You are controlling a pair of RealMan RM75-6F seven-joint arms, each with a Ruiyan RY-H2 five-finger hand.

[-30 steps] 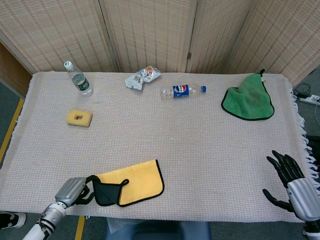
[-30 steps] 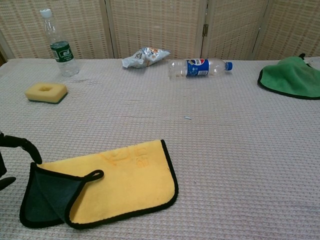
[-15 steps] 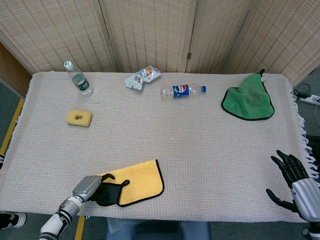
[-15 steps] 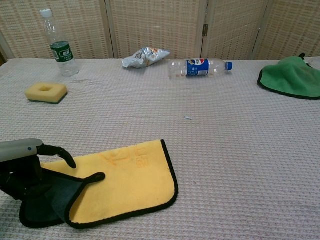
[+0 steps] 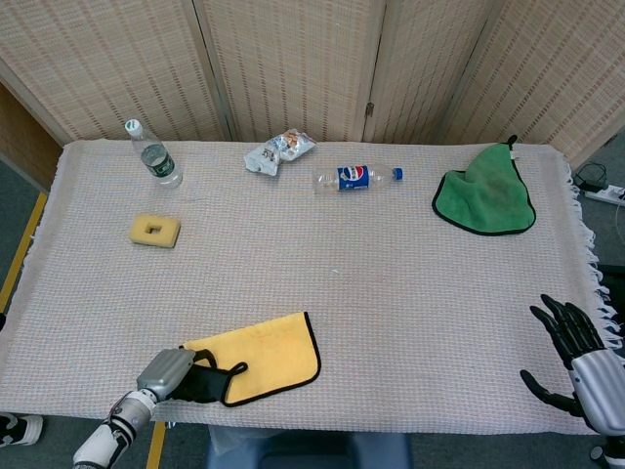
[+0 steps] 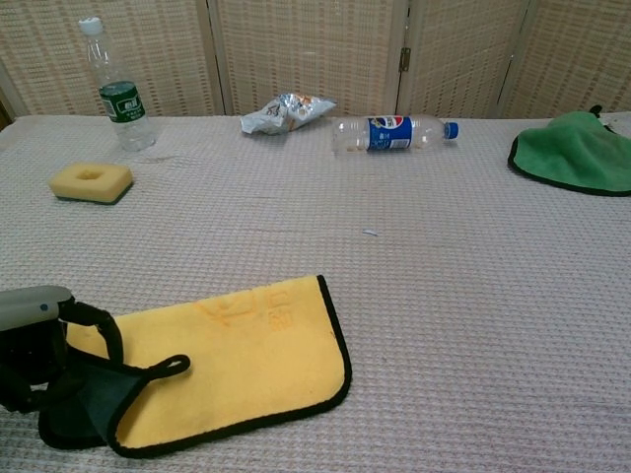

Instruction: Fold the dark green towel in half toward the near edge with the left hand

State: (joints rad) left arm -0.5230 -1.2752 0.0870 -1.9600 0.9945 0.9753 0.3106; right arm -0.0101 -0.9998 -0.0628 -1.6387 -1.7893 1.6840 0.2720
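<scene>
Head view shows the towel (image 5: 264, 357) lying yellow side up near the desk's (image 5: 391, 293) near edge, toward the left corner, with its dark green flap turned over. The left hand (image 5: 176, 376) pinches that flap in its fingers (image 6: 94, 325), seemingly to open it out to the left. The right hand (image 5: 576, 357) waits off the near right corner, fingers spread, holding nothing.

Matt cloth towel (image 5: 269, 357) – woven tablecloth (image 5: 391, 293)
</scene>
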